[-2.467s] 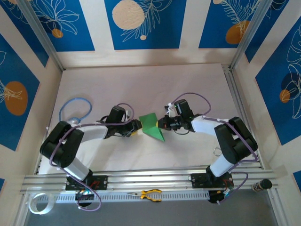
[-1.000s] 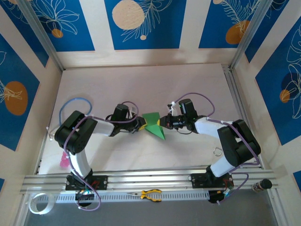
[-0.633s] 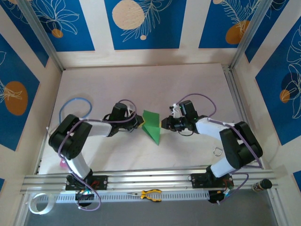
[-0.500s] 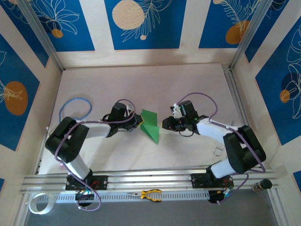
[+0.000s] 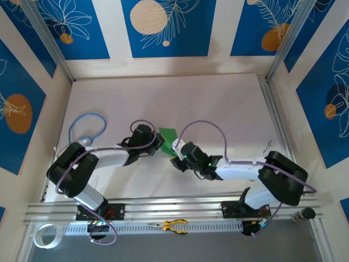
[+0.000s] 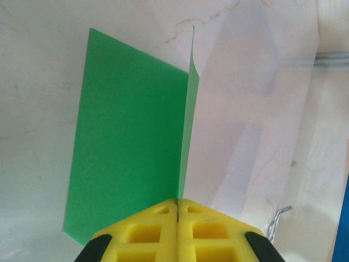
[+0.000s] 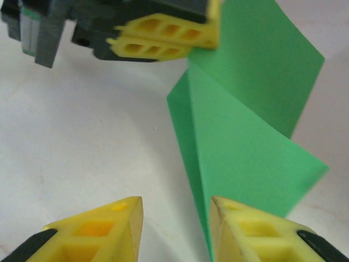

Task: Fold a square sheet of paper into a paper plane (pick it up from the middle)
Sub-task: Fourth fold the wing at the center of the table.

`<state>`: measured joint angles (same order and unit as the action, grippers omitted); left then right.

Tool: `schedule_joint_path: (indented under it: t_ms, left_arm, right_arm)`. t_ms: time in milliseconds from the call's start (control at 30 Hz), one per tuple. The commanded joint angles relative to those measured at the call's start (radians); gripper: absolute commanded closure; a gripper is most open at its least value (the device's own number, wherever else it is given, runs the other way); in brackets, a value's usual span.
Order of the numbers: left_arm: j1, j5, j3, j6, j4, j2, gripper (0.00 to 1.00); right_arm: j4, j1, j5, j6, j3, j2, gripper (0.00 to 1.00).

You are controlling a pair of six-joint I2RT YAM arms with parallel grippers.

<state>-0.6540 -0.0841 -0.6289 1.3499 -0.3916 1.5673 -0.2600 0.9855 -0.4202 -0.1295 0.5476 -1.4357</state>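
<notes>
The square sheet of paper (image 5: 168,134) is bright green and folded into a pointed shape with a centre crease, one flap standing up. My left gripper (image 5: 159,145) is shut on its left edge. In the left wrist view the yellow fingertips (image 6: 163,218) press together on the crease, and the paper (image 6: 131,136) stretches away from them. My right gripper (image 5: 174,156) sits just in front of the paper. Its jaws (image 7: 177,218) stand open. The paper's near point (image 7: 245,147) lies against the inner side of the right finger (image 7: 240,229), ungripped. The left gripper (image 7: 163,38) shows beyond.
A blue cable loop (image 5: 87,125) lies at the table's left. Yellow-handled pliers (image 5: 174,225) and a tape roll (image 5: 43,236) rest at the front rail. A metal hook (image 5: 267,145) hangs near the right arm. The aluminium frame post (image 5: 267,98) bounds the right side.
My right gripper has opened, let go of the paper and swung from its right side round to its near side. The left gripper has closed on the paper and holds it.
</notes>
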Motion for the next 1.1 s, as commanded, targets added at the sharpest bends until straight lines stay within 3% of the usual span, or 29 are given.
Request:
schedule_joint_path:
  t_ms: [0, 200, 400, 700, 1067]
  left_arm:
    - [-0.023, 0.084, 0.008, 0.048, -0.001, -0.032, 1.0]
    - [-0.041, 0.109, -0.001, 0.049, 0.028, -0.052, 1.0]
    - [-0.044, 0.104, -0.013, 0.031, 0.052, -0.057, 1.0]
    - [-0.047, 0.112, -0.071, -0.029, 0.127, -0.04, 1.0]
    - [-0.05, 0.115, -0.12, -0.071, 0.219, -0.041, 1.0]
  right_arm:
    - [-0.136, 0.03, -0.157, 0.115, 0.016, -0.066, 0.63]
    - [-0.204, 0.036, -0.255, 0.157, 0.03, -0.162, 0.66]
    - [-0.222, 0.021, -0.251, 0.144, 0.02, -0.186, 0.68]
    - [-0.288, 0.019, -0.07, 0.144, -0.066, -0.057, 0.69]
    - [-0.297, -0.008, -0.148, 0.189, -0.088, -0.028, 0.66]
